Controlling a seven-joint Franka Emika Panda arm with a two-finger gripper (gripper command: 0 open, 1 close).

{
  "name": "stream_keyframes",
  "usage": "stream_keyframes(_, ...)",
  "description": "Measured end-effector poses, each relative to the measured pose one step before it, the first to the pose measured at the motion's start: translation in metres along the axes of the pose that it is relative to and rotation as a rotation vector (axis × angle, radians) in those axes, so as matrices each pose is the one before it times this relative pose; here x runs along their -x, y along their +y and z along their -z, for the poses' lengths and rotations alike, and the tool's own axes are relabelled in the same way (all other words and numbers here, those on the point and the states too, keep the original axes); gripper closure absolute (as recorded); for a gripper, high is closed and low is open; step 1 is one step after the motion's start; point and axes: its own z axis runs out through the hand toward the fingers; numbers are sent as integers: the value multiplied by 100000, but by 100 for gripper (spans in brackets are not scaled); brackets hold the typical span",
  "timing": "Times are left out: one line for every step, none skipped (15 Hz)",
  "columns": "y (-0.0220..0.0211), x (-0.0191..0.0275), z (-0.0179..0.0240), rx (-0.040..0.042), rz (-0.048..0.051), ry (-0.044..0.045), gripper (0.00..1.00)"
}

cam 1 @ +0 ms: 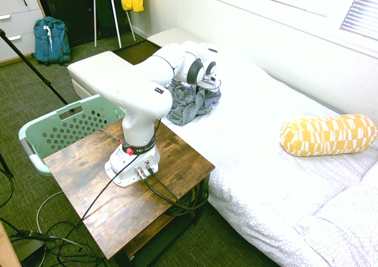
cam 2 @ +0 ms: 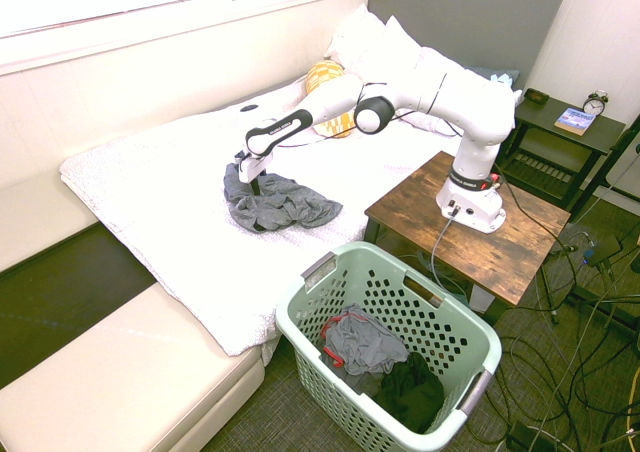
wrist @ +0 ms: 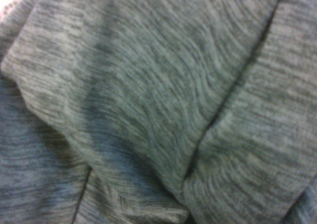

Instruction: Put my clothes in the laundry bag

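The clothes (cam 2: pixel 285 204), a crumpled dark grey-blue bundle, lie on the white bed near its foot end, also seen as the clothes (cam 1: pixel 189 104) behind the arm. My gripper (cam 2: pixel 256 184) points straight down and presses into the bundle's left part. The grey fabric (wrist: pixel 148 105) fills the whole wrist view from very close. The laundry bag (cam 2: pixel 400 262), a mint-green lattice basket, stands on the floor beside the bed and the wooden table, and shows again as the laundry bag (cam 1: pixel 65 128).
Inside the basket lie a grey garment (cam 2: pixel 365 340) and a dark one (cam 2: pixel 410 392). A yellow patterned pillow (cam 1: pixel 328 134) rests further up the bed. The wooden table (cam 1: pixel 88 178) bears the arm. A teal backpack (cam 1: pixel 50 39) and a white bench (cam 2: pixel 120 372) stand nearby.
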Motion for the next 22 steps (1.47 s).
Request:
stream_keyframes(-4, 0, 6, -9, 36, 9, 100)
stream_keyframes(-1, -4, 6, -20, 22, 20, 100)
stream_keyframes(-14, -13, 45, -61, 62, 57, 100)
stream_keyframes(-20, -19, 76, -78, 77, 71, 100)
stream_keyframes(1, -1, 0, 0, 48, 1, 100)
stream_keyframes(-16, 10, 13, -11, 146, 13, 100)
stream_keyframes(-7, 5, 5, -4, 234, 5, 100)
stream_keyframes(7, -7, -1, -1, 168, -3, 100)
stream_keyframes(-2, -2, 8, -7, 213, 7, 100)
stream_keyframes(-43, -22, 103, -136, 136, 139, 100)
stream_keyframes(-118, -104, 365, -344, 29, 418, 100)
stream_keyframes(-164, -192, 689, -285, 26, 455, 100)
stream_keyframes(-299, -343, 1237, -613, 59, 945, 100)
stream_keyframes(-449, -483, 1864, -1048, 234, 1932, 100)
stream_keyframes(-487, -541, 2204, -1515, 165, 2417, 100)
stream_keyframes(-525, -465, 2320, -1652, 197, 2150, 100)
stream_keyframes(-706, -337, 2589, -1798, 472, 2176, 100)
stream_keyframes(-986, -96, 2943, -1636, 874, 2726, 100)
stream_keyframes(-999, 193, 2782, -653, 1003, 2447, 100)
stream_keyframes(-922, 413, 2421, -455, 923, 1704, 100)
stream_keyframes(-891, 577, 2129, -229, 1096, 1837, 100)
stream_keyframes(-853, 632, 1802, -496, 1309, 2044, 100)
